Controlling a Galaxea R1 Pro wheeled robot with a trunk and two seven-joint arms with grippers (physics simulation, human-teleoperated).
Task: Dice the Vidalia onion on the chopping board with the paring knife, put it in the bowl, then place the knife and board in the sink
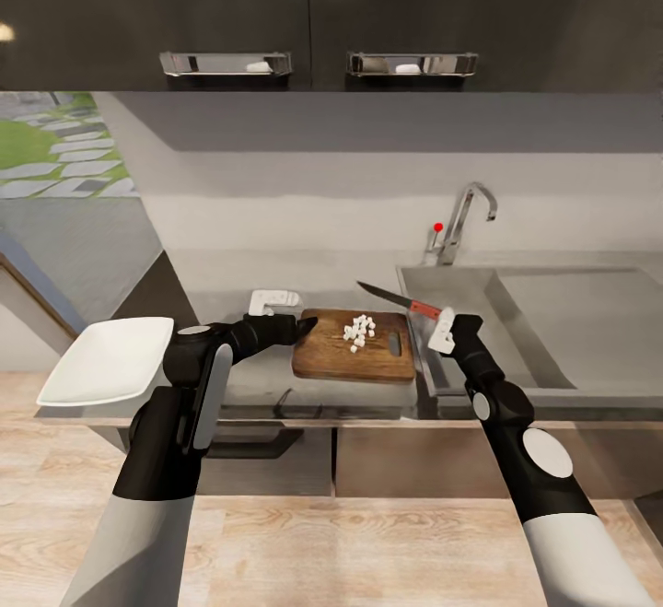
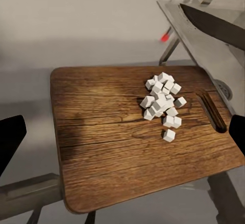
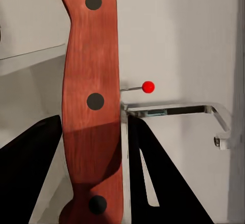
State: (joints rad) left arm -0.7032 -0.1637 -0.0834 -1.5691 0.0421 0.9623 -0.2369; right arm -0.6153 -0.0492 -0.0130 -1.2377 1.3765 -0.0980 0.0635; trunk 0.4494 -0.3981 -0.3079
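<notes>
Diced onion point(image 1: 360, 330) sits heaped on the chopping board point(image 1: 354, 360) on your tabletop point(image 1: 221, 280), beside the sink point(image 1: 562, 321). Your right tool point(image 1: 444, 331) clamps the paring knife point(image 1: 398, 299); its handle's butt is cut off in the wrist view. Your left tool point(image 1: 274, 301) stands spread, empty.

This is a home kitchen, rendered in simulation. A long grey countertop point(image 1: 230, 280) runs over dark base cabinets, with a steel sink point(image 1: 552, 312) and drainboard set into it and a tall chrome tap point(image 1: 465, 215) with a red knob behind. Dark wall cupboards point(image 1: 313, 8) with metal handles hang above. A wooden chopping board point(image 1: 354, 349) carries diced onion point(image 1: 359, 329), and the floor is pale wood planking point(image 1: 368, 542).
</notes>
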